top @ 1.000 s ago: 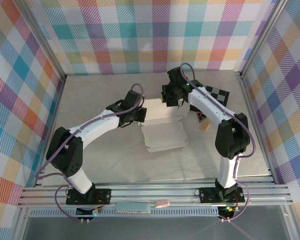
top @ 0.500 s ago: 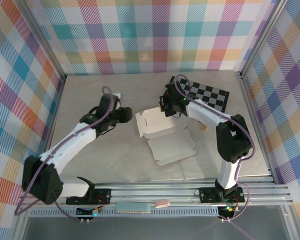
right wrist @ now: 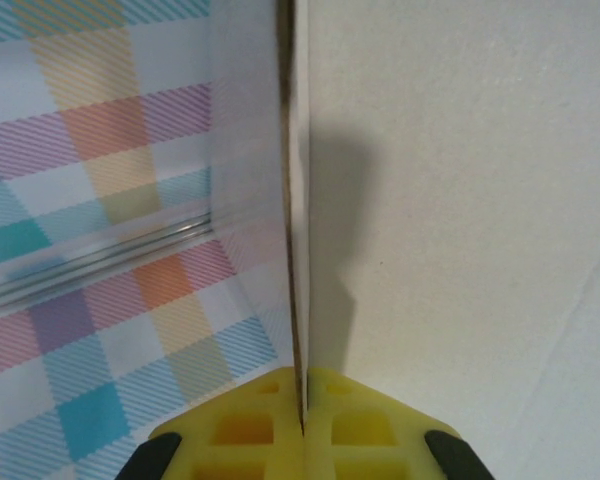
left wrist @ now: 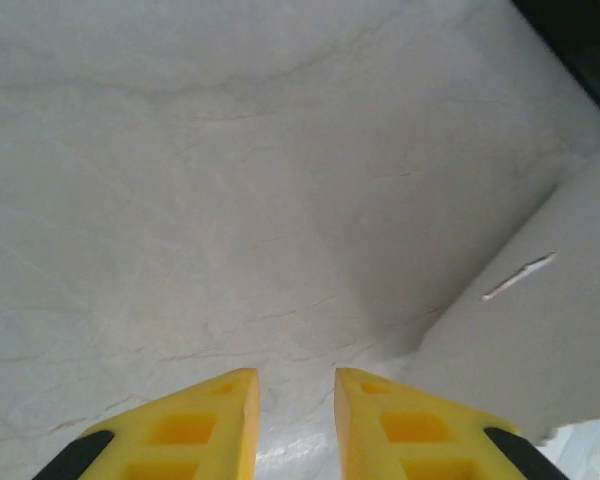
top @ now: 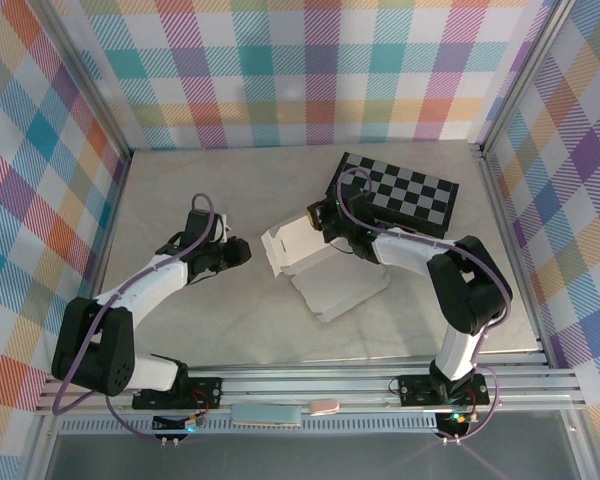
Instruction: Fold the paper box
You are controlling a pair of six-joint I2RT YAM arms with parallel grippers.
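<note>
The left end effector (top: pixel 237 250) (left wrist: pixel 296 425) is held low over the bench (top: pixel 170 190), narrowly spread and empty, near the paper box (top: pixel 342 290) (left wrist: pixel 540 330); the white box is laid mid-bench, one panel raised; that panel's edge (right wrist: pixel 298 200) is pinched by the right end effector (top: pixel 326 222) (right wrist: pixel 303 412); a checkerboard (top: pixel 400 195) is set behind.

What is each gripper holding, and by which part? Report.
Right gripper pinches the paper box by the edge of a raised flap. Left gripper holds nothing; its jaws stand slightly apart beside the box.
</note>
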